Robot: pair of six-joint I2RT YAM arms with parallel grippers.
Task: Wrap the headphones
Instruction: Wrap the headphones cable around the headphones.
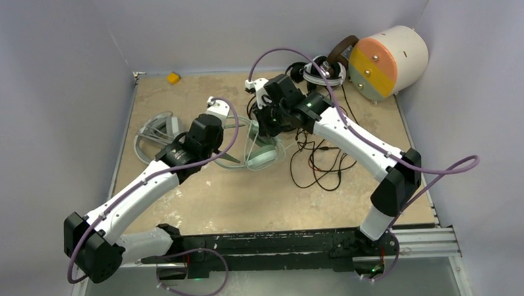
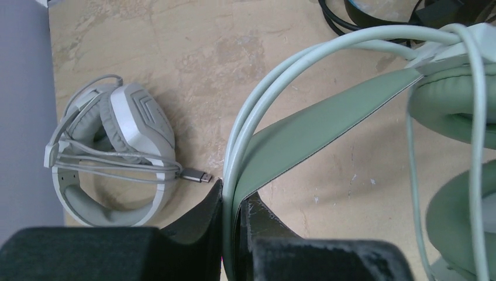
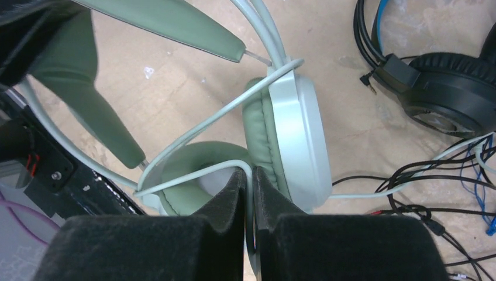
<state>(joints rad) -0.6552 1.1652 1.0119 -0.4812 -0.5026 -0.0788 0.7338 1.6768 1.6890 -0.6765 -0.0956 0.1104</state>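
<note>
The mint-green headphones (image 1: 262,154) lie mid-table between both arms. My left gripper (image 2: 232,198) is shut on their thin headband wires (image 2: 263,93), beside the green strap (image 2: 316,126). My right gripper (image 3: 248,175) is shut on the mint cable (image 3: 193,182), which loops up from the jaws over an ear cup (image 3: 298,140). From above, the left gripper (image 1: 228,149) and the right gripper (image 1: 264,125) stand close together over this headset. White-grey headphones (image 2: 111,158) with the cable wound round them lie to the left.
Black headphones with a blue band (image 3: 444,88) and a tangle of black cables (image 1: 319,162) lie to the right. More headsets (image 1: 326,70) sit at the back beside a cream cylinder (image 1: 388,61). A small yellow block (image 1: 173,77) sits at the far edge.
</note>
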